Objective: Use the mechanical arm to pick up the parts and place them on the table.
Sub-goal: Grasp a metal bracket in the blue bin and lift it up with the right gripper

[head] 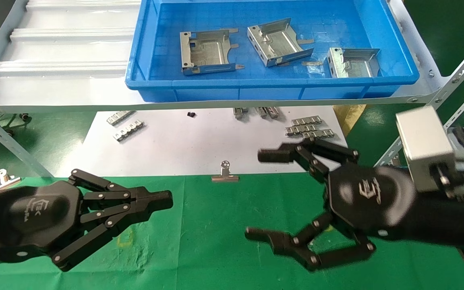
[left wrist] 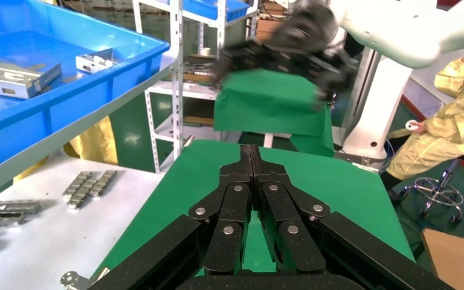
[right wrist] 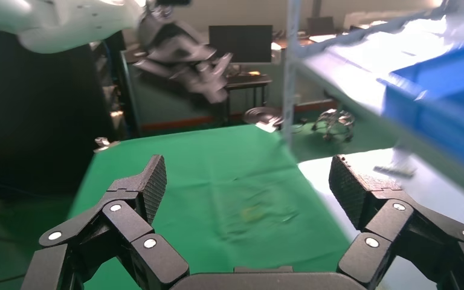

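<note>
Three parts point(head: 207, 52) point(head: 277, 41) point(head: 352, 61) lie in one blue bin point(head: 151, 84); above the table point(head: 216, 241), left gripper point(head: 166, 200) clenched, right gripper point(head: 258, 195) spread, both empty.

Bright overhead light is glaring off the ribbed shelf point(head: 67, 52) and white paper point(head: 183, 145). Motion blur is smearing the left end effector and the blue bin point(right wrist: 441, 96) in the right wrist view.
</note>
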Tool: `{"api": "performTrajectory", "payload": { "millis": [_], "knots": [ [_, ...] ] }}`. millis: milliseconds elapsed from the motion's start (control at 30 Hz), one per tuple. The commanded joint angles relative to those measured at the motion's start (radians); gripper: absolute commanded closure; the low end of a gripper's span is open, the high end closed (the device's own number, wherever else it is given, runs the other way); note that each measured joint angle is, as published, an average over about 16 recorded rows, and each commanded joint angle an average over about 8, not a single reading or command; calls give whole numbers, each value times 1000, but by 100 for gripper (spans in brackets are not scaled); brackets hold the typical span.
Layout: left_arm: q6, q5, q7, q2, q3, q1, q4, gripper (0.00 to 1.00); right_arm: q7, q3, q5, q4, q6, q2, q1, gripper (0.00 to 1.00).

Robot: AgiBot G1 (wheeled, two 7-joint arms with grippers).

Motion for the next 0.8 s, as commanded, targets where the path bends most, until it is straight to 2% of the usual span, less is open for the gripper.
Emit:
{"api": "performTrajectory", "payload": {
  "millis": [33, 200, 367, 733, 800],
  "knots": [
    [0, 0, 0, 0, 0, 0, 0, 100, 19, -20, -35, -25, 6, -35, 72, 0],
    [0, 0, 0, 0, 0, 0, 0, 100, 26, -78, -156, -214, 45, -143, 253, 0],
    [0, 0, 0, 0, 0, 0, 0, 100, 14, -123, -261, -413, 118, -248, 391, 0],
    [0, 0, 0, 0, 0, 0, 0, 100, -23, -202, -429, -805, 331, -455, 571, 0],
    [0, 0, 0, 0, 0, 0, 0, 100, -32, -212, -449, -867, 373, -488, 594, 6]
  ]
}}
